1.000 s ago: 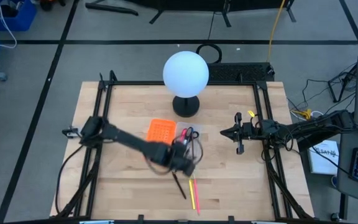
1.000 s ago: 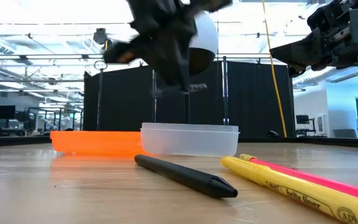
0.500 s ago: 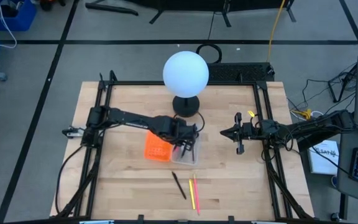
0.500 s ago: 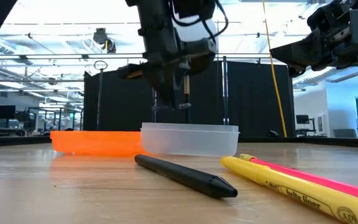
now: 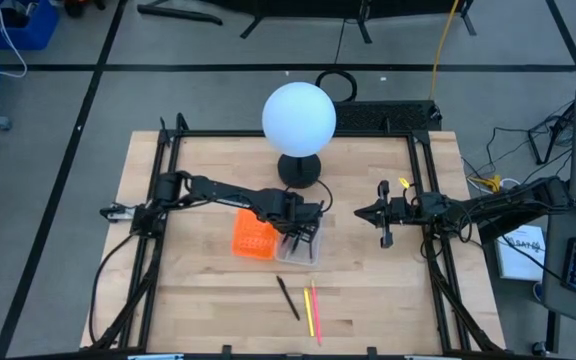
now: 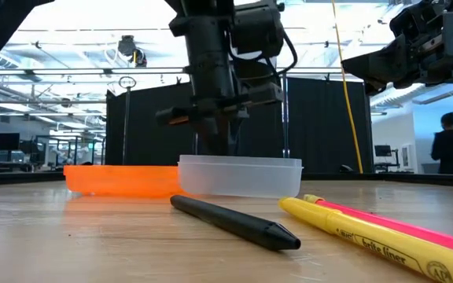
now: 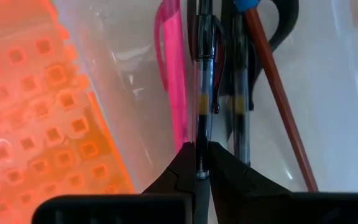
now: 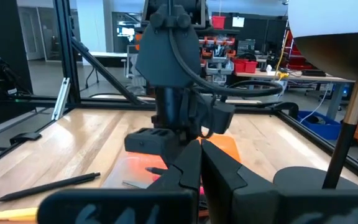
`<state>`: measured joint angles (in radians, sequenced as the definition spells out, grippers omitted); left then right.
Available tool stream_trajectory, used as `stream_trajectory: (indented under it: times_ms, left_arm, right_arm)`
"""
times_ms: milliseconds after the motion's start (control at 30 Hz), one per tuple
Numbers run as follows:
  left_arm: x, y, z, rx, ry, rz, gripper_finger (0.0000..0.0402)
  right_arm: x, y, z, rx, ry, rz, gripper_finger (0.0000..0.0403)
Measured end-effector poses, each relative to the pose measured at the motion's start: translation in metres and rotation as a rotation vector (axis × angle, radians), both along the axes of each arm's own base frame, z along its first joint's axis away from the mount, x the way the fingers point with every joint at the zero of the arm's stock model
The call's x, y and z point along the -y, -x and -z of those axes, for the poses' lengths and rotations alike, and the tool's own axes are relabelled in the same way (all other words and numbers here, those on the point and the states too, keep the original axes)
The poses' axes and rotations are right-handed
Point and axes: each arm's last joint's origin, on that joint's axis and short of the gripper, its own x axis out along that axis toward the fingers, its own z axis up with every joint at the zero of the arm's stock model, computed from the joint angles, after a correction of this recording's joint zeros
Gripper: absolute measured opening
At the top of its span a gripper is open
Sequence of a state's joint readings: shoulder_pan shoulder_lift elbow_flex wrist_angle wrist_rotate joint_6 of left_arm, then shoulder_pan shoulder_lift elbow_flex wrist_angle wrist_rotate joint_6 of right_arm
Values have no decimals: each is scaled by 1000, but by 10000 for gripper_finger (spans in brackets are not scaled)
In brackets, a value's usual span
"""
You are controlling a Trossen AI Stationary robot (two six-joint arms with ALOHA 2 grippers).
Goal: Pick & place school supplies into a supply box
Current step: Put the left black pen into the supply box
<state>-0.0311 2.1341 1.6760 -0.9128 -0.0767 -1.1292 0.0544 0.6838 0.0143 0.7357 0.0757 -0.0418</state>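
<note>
On the left of the wooden tabletop (image 5: 198,290), my left arm reaches in toward the middle, and just past it lies the orange perforated panel (image 5: 253,238), touching the left side of the supply box (image 5: 298,248). My left tool (image 7: 201,163) hangs point-down over that clear tray, its fingers clamped on a thin black pen (image 7: 202,81) that stands lengthwise into the tray. In the left wrist view the tray already holds a pink-red pen (image 7: 174,74), another dark pen (image 7: 239,87), a brown pencil (image 7: 278,99) and the black handle of the scissors (image 7: 284,25). Nearer the front edge, outside the tray, lie a black marker (image 5: 288,298), a yellow highlighter (image 5: 308,310) and a pink highlighter (image 5: 316,312), close beside one another. Behind the tray stands a white globe lamp (image 5: 299,120). Farther right, my right tool (image 5: 385,238) waits above the tabletop's right side, fingers together, holding nothing. A person (image 6: 451,149) stands in the room beyond.
</note>
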Motion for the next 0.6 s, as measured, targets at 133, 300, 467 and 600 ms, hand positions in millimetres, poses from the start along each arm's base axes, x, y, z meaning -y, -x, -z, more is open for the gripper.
stream_trajectory:
  times_ms: [133,300,467,600]
  left_arm:
    - [0,0,3,-8,2,-19,30]
    - [-1,0,4,-10,33,-25,33]
    - [-1,0,4,-11,34,-8,35]
    - [0,0,4,-13,39,10,36]
  right_arm:
    - [0,0,0,1,0,0,4]
    - [0,0,0,0,0,0,4]
    - [0,0,0,-5,-9,-1,4]
    - [0,0,1,-8,-29,-1,4]
